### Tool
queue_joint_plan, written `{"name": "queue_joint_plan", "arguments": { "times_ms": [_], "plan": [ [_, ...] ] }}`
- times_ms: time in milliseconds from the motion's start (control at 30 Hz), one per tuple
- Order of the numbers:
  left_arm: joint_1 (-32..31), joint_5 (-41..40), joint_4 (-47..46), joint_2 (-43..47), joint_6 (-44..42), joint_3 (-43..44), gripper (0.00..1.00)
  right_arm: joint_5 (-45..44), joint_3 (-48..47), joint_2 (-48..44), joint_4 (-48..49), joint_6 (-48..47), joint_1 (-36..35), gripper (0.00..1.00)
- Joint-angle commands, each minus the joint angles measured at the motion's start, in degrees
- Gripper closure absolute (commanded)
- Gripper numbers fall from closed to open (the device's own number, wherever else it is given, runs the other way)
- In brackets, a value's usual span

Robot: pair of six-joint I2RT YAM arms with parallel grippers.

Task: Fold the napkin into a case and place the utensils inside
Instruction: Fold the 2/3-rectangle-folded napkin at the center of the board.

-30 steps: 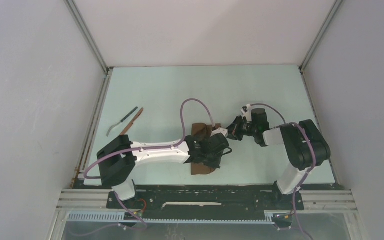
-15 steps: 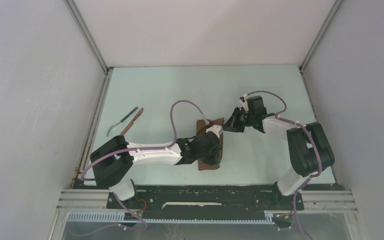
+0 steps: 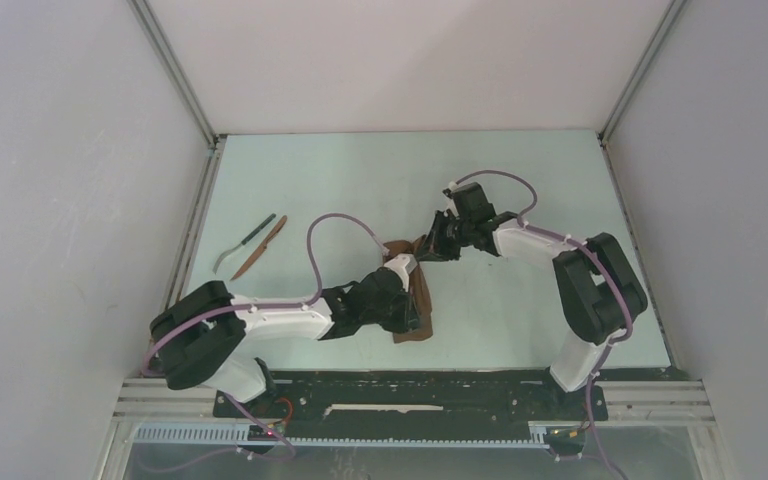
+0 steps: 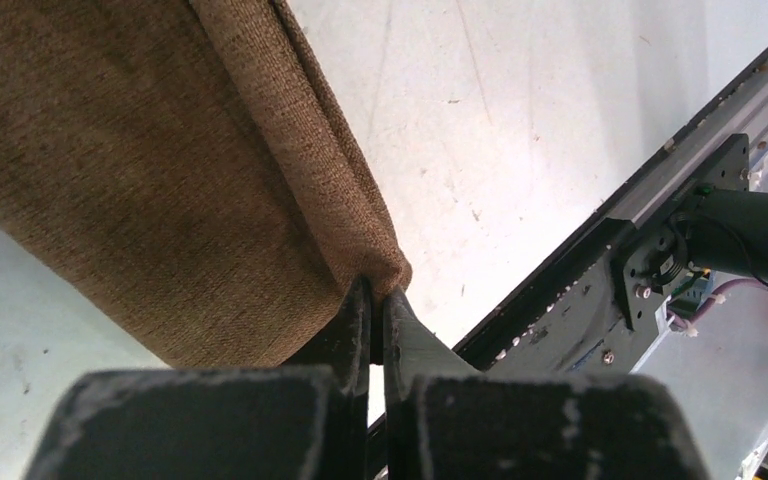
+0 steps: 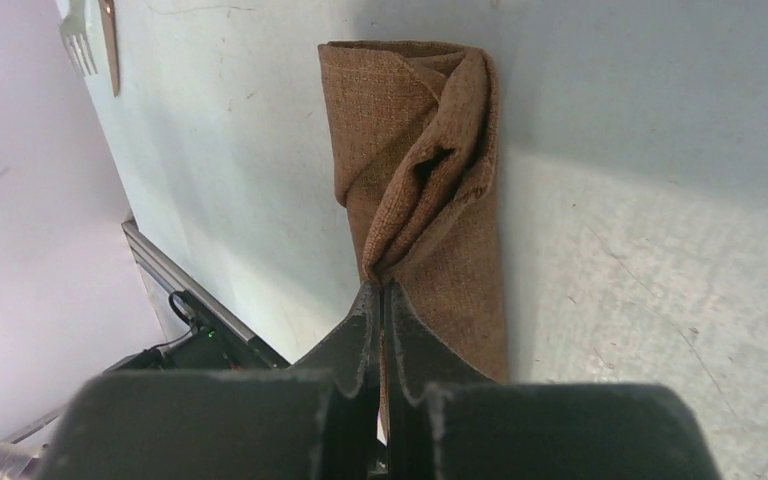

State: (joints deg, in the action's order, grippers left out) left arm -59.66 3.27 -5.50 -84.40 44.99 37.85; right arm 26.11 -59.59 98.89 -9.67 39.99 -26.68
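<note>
The napkin is a long, narrow dark brown fold lying mid-table, and both grippers grip it. My left gripper is shut on its near corner, where the doubled edge of the napkin bunches at the fingertips. At the far end, my right gripper is shut on a pinched ridge of the napkin, and the cloth rises in a crease to the gripper. The utensils lie apart at the far left: a fork and a reddish-brown knife, also seen as the fork and knife.
A metal rail runs along the table's near edge, close behind the napkin's near end. Grey walls close in the left, right and back. The left arm's purple cable loops over the table between the utensils and the napkin.
Both grippers have moved left with the napkin held between them. The right arm has stretched further out. The cloth now lies narrower and further left.
</note>
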Motion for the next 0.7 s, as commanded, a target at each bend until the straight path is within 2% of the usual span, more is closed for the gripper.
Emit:
{"name": "queue_joint_plan", "arguments": {
  "times_ms": [0,333,667],
  "plan": [
    [0.84,4.49,-3.01,2.62,-0.92,-2.6,1.0,-2.7,-4.67,2.63,0.7,2.32,-1.98,1.0],
    [1.46,5.99,-4.63,6.26,-2.59,-7.97,0.99,-3.51,-9.08,4.88,0.46,4.98,-6.21,1.0],
    [4.0,7.72,-7.7,8.14,-1.27,-13.8,0.95,-3.44,-10.27,8.44,5.08,10.12,-8.9,1.0]
  ]
}}
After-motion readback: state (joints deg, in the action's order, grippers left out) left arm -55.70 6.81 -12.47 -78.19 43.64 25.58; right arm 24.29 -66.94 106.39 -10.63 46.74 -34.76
